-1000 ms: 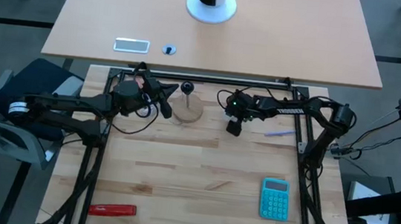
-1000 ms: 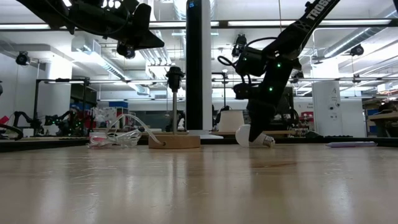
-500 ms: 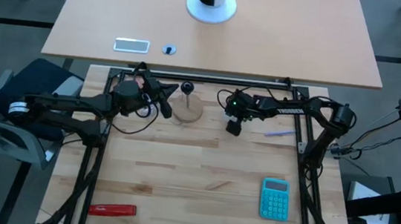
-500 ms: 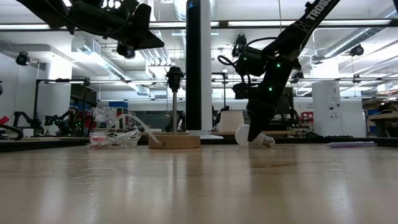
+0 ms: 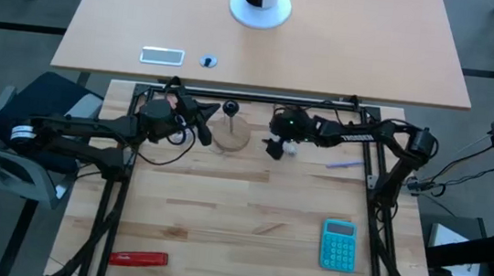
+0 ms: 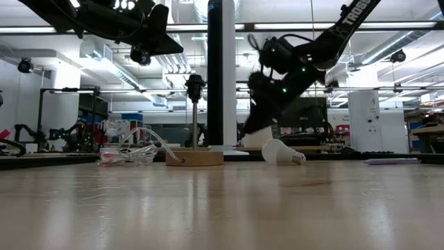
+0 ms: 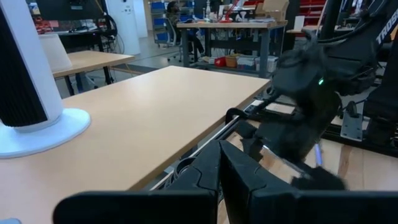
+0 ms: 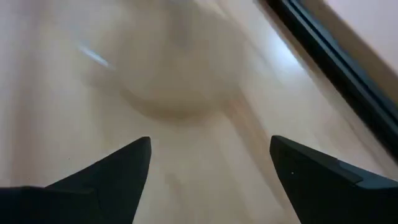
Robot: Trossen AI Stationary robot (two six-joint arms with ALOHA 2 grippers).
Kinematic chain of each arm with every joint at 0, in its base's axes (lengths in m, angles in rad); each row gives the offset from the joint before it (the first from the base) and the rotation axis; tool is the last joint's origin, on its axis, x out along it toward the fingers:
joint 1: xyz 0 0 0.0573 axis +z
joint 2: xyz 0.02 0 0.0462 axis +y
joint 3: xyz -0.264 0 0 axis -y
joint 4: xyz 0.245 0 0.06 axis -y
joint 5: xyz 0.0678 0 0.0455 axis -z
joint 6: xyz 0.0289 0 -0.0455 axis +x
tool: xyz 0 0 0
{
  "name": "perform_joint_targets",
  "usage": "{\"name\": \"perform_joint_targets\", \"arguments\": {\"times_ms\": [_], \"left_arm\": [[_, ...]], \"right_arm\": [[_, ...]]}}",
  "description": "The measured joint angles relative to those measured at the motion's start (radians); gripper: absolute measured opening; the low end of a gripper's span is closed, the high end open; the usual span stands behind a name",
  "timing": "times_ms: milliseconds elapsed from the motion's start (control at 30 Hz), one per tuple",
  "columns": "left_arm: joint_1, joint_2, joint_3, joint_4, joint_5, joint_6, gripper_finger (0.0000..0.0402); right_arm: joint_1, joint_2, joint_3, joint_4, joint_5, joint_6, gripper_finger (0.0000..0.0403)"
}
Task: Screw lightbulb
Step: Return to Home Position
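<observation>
Sideways, white lightbulb point(image 6: 279, 151), grey base

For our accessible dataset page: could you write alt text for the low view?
A white lightbulb lies on its side on the wooden table, and the right arm holds its jaws just above and beside it. A wooden lamp base with an empty socket stands nearby.

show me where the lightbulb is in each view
High view: the lightbulb lies just right of the wooden lamp base, by the right tool.
Low view: on its side, right of centre, right of the lamp base.
Left wrist view: cannot tell.
Right wrist view: not in it.
Shared landmark: the lamp base.
</observation>
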Motion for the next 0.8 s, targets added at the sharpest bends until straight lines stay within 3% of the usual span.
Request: {"name": "perform_joint_targets", "arguments": {"times_ms": [200, 300, 467, 567, 667, 800], "left_arm": [[0.0, 0.0, 0.0, 0.0, 0.0, 0.0, 0.0], [0.0, 0.0, 0.0, 0.0, 0.0, 0.0, 0.0], [0.0, 0.0, 0.0, 0.0, 0.0, 0.0, 0.0], [0.0, 0.0, 0.0, 0.0, 0.0, 0.0, 0.0], [0.0, 0.0, 0.0, 0.0, 0.0, 0.0, 0.0], [0.0, 0.0, 0.0, -0.001, 0.0, 0.0, 0.0]], "right_arm": [[0.042, 0.008, -0.137, 0.386, -0.381, 0.041, 0.0325], [0.098, 0.005, -0.249, 0.601, -0.488, 0.097, 0.0324], [0.213, -0.038, -0.386, 0.894, -0.494, 0.105, 0.0317], [0.231, -0.14, -0.433, 1.0, -0.492, 0.145, 0.0312], [0.225, -0.287, -0.448, 0.972, -0.488, 0.186, 0.0305], [0.227, -0.495, -0.448, 0.787, -0.489, 0.206, 0.0297]]}}
